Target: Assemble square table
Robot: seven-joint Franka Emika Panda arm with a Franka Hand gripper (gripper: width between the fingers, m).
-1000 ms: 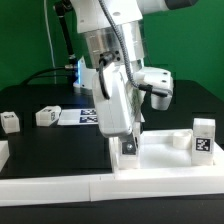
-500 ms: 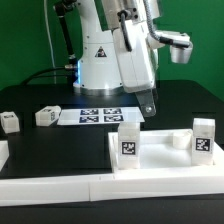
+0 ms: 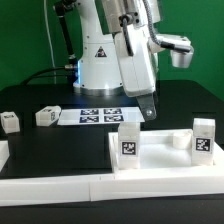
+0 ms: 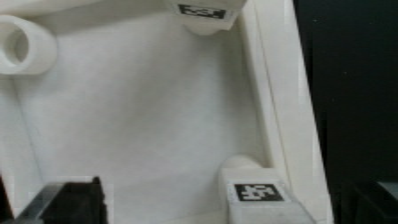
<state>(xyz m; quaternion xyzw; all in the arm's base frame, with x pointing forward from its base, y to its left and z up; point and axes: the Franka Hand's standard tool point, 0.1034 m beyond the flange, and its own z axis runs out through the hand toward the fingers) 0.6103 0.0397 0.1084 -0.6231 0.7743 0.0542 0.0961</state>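
The square table top [image 3: 160,165] is a white rimmed tray at the front of the exterior view's right. A tagged white leg [image 3: 128,147] stands upright in its near-left corner and another leg [image 3: 204,138] in its right corner. A short white part [image 3: 178,140] sits between them. Two loose legs [image 3: 46,116] [image 3: 10,122] lie at the left. My gripper [image 3: 148,110] hangs open and empty above and behind the standing leg. In the wrist view the tray floor [image 4: 143,110] fills the picture, with the leg's tag [image 4: 262,190] between my spread fingers [image 4: 71,203].
The marker board [image 3: 98,116] lies flat at the back, before the robot base. A long white border bar [image 3: 55,187] runs along the front edge, and another white bar end [image 3: 3,153] shows at the left. The table surface is black.
One second ago my gripper was down at the near-left leg. It has let go, risen and moved right; the leg stands alone. Over the last half second it barely moved.
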